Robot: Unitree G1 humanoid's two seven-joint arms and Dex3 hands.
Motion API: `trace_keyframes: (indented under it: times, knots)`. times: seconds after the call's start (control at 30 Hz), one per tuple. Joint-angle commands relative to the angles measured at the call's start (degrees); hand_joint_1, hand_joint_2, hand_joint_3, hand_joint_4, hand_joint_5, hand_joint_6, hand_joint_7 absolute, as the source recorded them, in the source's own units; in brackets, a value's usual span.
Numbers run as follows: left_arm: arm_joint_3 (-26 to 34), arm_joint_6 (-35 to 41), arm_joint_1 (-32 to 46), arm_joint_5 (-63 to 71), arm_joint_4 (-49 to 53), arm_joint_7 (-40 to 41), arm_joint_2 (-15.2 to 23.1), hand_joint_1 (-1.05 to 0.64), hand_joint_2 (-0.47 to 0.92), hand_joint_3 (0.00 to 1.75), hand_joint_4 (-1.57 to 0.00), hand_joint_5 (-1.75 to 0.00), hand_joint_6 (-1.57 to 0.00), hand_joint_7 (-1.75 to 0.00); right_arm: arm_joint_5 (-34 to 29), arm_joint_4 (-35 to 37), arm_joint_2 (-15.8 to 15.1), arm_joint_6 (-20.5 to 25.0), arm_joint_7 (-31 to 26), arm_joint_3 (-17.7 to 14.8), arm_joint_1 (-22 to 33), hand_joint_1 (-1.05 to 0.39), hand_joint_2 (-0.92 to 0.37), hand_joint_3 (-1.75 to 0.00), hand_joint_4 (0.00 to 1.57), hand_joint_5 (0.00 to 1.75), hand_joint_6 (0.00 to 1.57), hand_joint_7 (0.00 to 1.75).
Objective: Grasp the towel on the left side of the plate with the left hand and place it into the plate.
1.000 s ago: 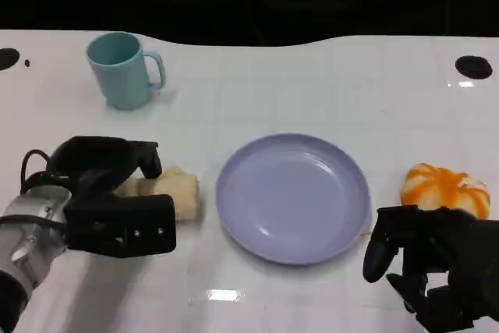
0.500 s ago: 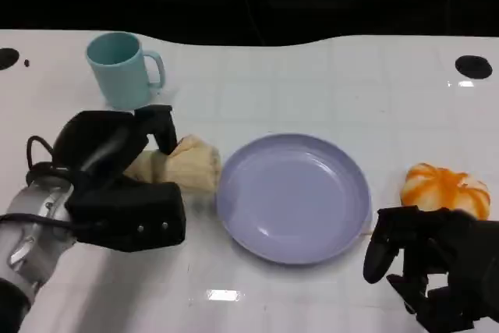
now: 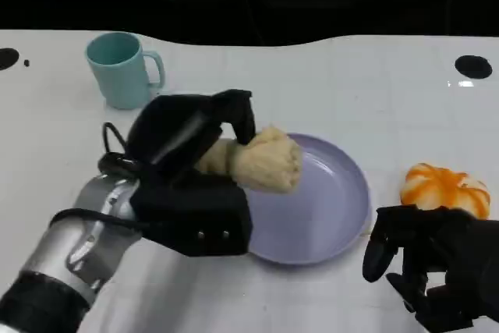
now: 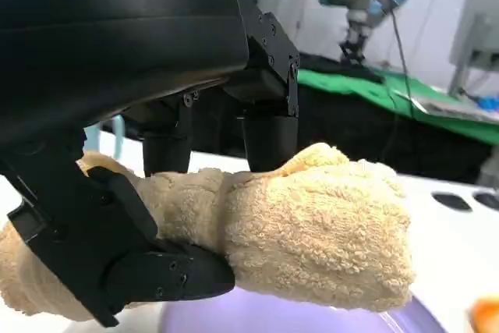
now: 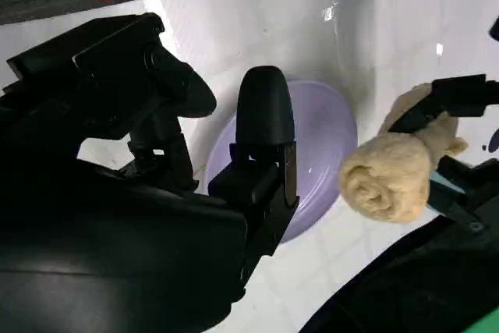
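My left hand (image 3: 191,173) grips a rolled beige towel (image 3: 261,158) and holds it lifted above the left part of the lavender plate (image 3: 327,200). In the left wrist view the black fingers (image 4: 261,126) wrap the towel (image 4: 320,232) from both sides, with the plate's rim (image 4: 405,321) just beneath. The right wrist view has the towel (image 5: 390,169) at the plate's rim. My right hand (image 3: 433,267) hovers above the table at the front right, fingers apart, holding nothing.
A teal mug (image 3: 121,68) stands at the back left. An orange-and-white soft object (image 3: 444,189) lies right of the plate, just beyond my right hand. Black round marks (image 3: 473,66) sit near the table's far edge.
My left hand has lifted the towel off the table and carried it rightward, from beside the plate's left rim to above the plate. The right hand has stayed put.
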Motion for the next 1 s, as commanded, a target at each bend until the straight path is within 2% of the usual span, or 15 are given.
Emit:
trace_keyframes:
  times: [0.03, 0.2, 0.27, 0.33, 0.37, 0.43, 0.47, 0.5, 0.53, 0.6, 0.63, 0.73, 0.77, 0.87, 1.0]
  knots:
    - [-1.96, 2.01, -1.69, 1.42, -1.78, -3.19, -1.48, -0.18, 0.36, 1.17, -0.92, -1.75, -0.66, -1.75, 0.19, -0.19, -0.08, 0.68, 0.01, -0.12, -0.43, 0.01, -0.57, -1.08, 0.71, 1.74, 0.69, 1.44]
    - [-3.77, 2.82, -1.83, 2.28, -1.57, -5.08, -3.28, -0.18, 0.40, 1.13, -0.90, -1.75, -0.65, -1.75, -0.25, -0.50, -0.13, 1.06, -0.14, 0.32, -0.63, 0.01, -0.57, -1.07, 0.71, 1.74, 0.70, 1.44]
    - [-4.06, 3.44, -1.58, 1.50, -1.87, -7.16, -3.98, -0.17, 0.44, 1.10, -0.87, -1.75, -0.66, -1.65, -0.33, -0.72, -0.12, 1.45, -0.18, 0.41, -0.70, 0.01, -0.57, -1.07, 0.71, 1.74, 0.70, 1.43]
    - [-4.02, 3.88, -1.35, 0.74, -2.03, -8.75, -4.59, -0.17, 0.48, 1.01, -0.79, -1.73, -0.72, -1.38, -0.33, -0.81, -0.13, 1.69, -0.16, 0.42, -0.76, 0.01, -0.57, -1.07, 0.71, 1.74, 0.70, 1.43]
    - [-3.94, 4.01, -1.23, 0.30, -2.03, -9.37, -4.94, -0.17, 0.51, 0.92, -0.77, -1.68, -0.79, -1.16, -0.26, -0.81, -0.12, 1.83, -0.11, 0.37, -0.79, 0.01, -0.57, -1.06, 0.71, 1.74, 0.70, 1.43]
    - [-4.01, 3.68, -1.07, -0.52, -1.95, -10.50, -5.24, -0.18, 0.61, 0.67, -0.72, -1.63, -0.88, -0.82, -0.13, -0.82, -0.13, 2.03, 0.00, 0.31, -0.83, 0.01, -0.58, -1.06, 0.71, 1.74, 0.70, 1.43]
    - [-4.12, 3.28, -1.03, -0.90, -1.93, -11.18, -5.16, -0.19, 0.70, 0.48, -0.68, -1.53, -0.89, -0.64, -0.12, -0.80, -0.15, 1.98, 0.01, 0.30, -0.83, 0.01, -0.58, -1.06, 0.71, 1.74, 0.70, 1.43]
    - [-4.41, 2.72, -1.11, -1.16, -1.97, -12.21, -4.82, -0.19, 0.77, 0.36, -0.66, -1.48, -0.89, -0.53, -0.20, -0.82, -0.23, 2.05, 0.03, 0.35, -0.89, 0.01, -0.58, -1.06, 0.71, 1.74, 0.70, 1.43]
    - [-4.66, 2.54, -1.17, -1.31, -2.26, -13.52, -4.45, -0.23, 0.86, 0.23, -0.59, -1.34, -0.82, -0.36, -0.36, -0.83, -0.36, 2.04, 0.04, 0.45, -0.95, 0.01, -0.58, -1.05, 0.71, 1.73, 0.69, 1.43]
    - [-5.00, 2.42, -1.23, -1.27, -3.01, -15.92, -3.70, -0.25, 0.90, 0.14, -0.49, -1.22, -0.70, -0.21, -0.51, -0.81, -0.47, 2.14, 0.05, 0.55, -1.06, 0.01, -0.58, -1.05, 0.71, 1.73, 0.69, 1.43]
    - [-5.07, 2.24, -1.23, -1.17, -3.25, -16.61, -3.39, -0.29, 0.91, 0.12, -0.41, -0.96, -0.61, -0.11, -0.46, -0.76, -0.43, 2.13, 0.06, 0.52, -1.06, 0.01, -0.58, -1.04, 0.71, 1.73, 0.70, 1.43]
    - [-4.97, 1.91, -1.10, -0.97, -4.00, -17.84, -2.46, -0.37, 0.92, 0.09, -0.30, -0.58, -0.54, -0.02, -0.35, -0.58, -0.41, 1.88, 0.13, 0.43, -1.03, 0.01, -0.58, -1.04, 0.71, 1.74, 0.70, 1.43]
    - [-4.84, 2.04, -0.99, -0.95, -4.43, -18.14, -2.20, -0.38, 0.92, 0.08, -0.29, -0.54, -0.54, -0.01, -0.34, -0.50, -0.42, 1.78, 0.15, 0.43, -1.04, 0.01, -0.58, -1.04, 0.71, 1.74, 0.69, 1.43]
    - [-4.11, 2.71, -0.46, -1.28, -6.13, -18.86, -1.44, -0.40, 0.92, 0.10, -0.32, -0.53, -0.54, -0.01, -0.43, -0.66, -0.40, 2.39, 0.11, 0.55, -1.17, 0.01, -0.58, -1.04, 0.70, 1.74, 0.69, 1.43]
    - [-2.30, 2.38, 0.74, -2.83, -8.44, -19.27, 0.28, -0.43, 0.92, 0.12, -0.42, -0.60, -0.58, -0.02, -0.10, -0.08, 0.06, 1.37, -0.09, 0.39, -1.09, 0.02, -0.58, -1.05, 0.71, 1.74, 0.69, 1.44]
